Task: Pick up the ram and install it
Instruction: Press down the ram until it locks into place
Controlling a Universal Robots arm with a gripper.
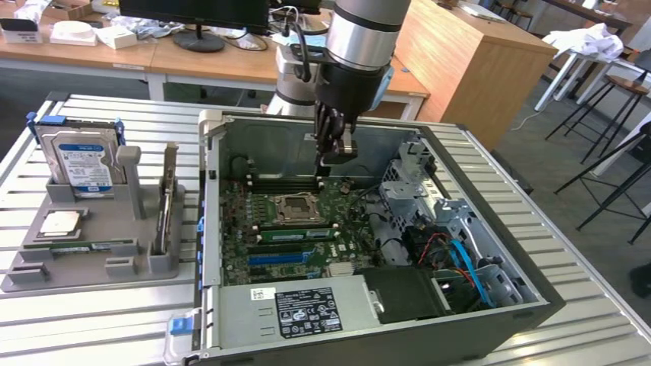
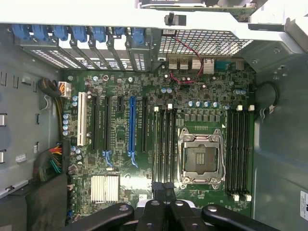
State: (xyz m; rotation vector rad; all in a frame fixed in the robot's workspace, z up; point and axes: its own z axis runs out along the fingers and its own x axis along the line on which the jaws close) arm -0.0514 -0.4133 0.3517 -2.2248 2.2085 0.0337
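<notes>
— Where is the ram?
— The ram (image 1: 100, 245) seems to lie flat in the grey tray (image 1: 30, 274), at nine o'clock from the open computer case (image 1: 529, 305).
— And the gripper?
— The gripper (image 1: 337, 156) is closed, apparently empty, over the motherboard (image 1: 267, 263). Pickup isn't done yet; grasping needs the jaws apart.

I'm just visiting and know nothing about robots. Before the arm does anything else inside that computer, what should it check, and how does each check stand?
1. Gripper over the open computer case: ok, it hangs above the motherboard.
2. Fingers shut: ok.
3. Ram stick between the fingers: no, it still lies in the grey tray.
4. Memory slots free: ok, all but one of the black slots beside the processor socket look empty in the wrist view.
5. Slot latches open: cannot tell.
6. Red cable away from the slots: ok, it lies near the board's edge, apart from them.
</notes>
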